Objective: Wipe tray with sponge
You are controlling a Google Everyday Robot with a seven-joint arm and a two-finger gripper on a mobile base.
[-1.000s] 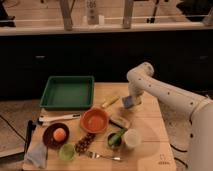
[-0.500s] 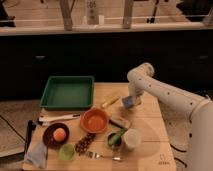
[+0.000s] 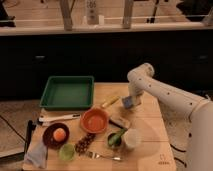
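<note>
A green tray (image 3: 67,92) sits at the back left of the wooden table (image 3: 150,135). A yellowish sponge (image 3: 110,101) lies on the table to the right of the tray, between the tray and the gripper. My gripper (image 3: 131,102) hangs at the end of the white arm (image 3: 165,95), low over the table just right of the sponge.
An orange bowl (image 3: 94,120) stands in the middle. A dark plate with an orange (image 3: 56,135), a green cup (image 3: 66,151), a grey cloth (image 3: 37,154), grapes (image 3: 85,142), a fork (image 3: 102,156), a white cup (image 3: 131,138) and a knife (image 3: 57,119) lie at the front.
</note>
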